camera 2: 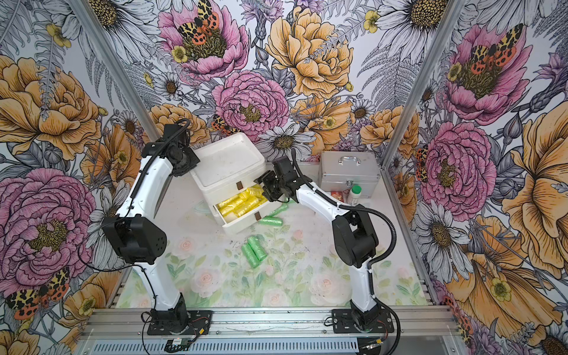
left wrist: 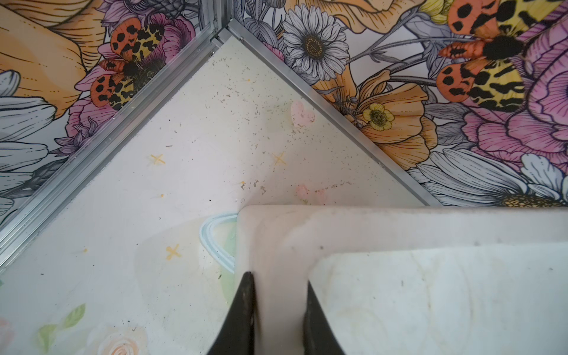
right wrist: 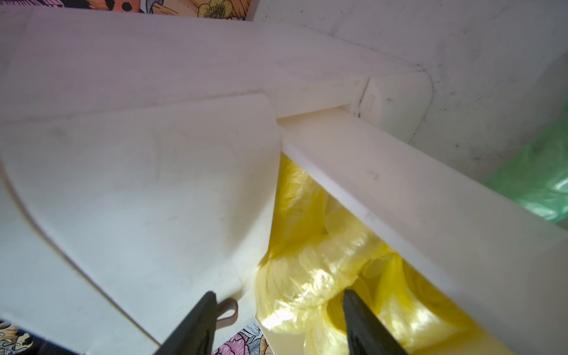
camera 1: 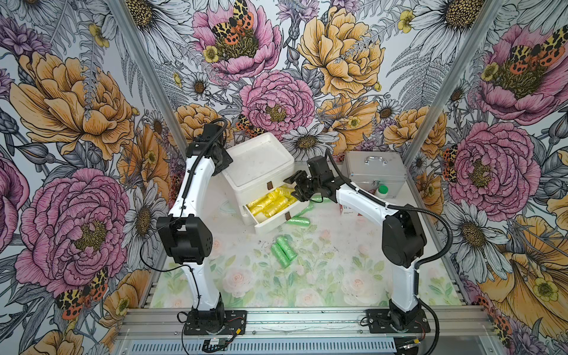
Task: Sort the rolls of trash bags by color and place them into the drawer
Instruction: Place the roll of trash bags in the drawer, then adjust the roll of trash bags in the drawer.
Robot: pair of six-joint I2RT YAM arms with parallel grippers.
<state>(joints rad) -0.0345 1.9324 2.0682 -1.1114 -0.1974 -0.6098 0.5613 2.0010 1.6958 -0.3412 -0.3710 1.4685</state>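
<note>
Right tool (right wrist: 278, 293) released above crinkly yellow plastic rolls (camera 1: 270, 201) in the open white drawer (camera 1: 270, 223); left tool (left wrist: 278, 279) clenches the white cabinet (left wrist: 338, 221) by its rim; glossy light green rolls (camera 1: 284, 250) lie slantwise on the surface (camera 1: 338, 246), near the middle.

Left gripper (left wrist: 278, 279) on drawer unit (left wrist: 399, 227) rim: finger bases cut off in wrist view, hidden under its own wrist in both top views. Green trash-bag roll (right wrist: 534, 184) blurred, cropped at frame edge. Right forearm (camera 1: 359, 198) covers most of red box (camera 1: 346, 210); print unreadable.

Bright even light, top views bowed at edges, right wrist view perhaps overexposed.
</note>
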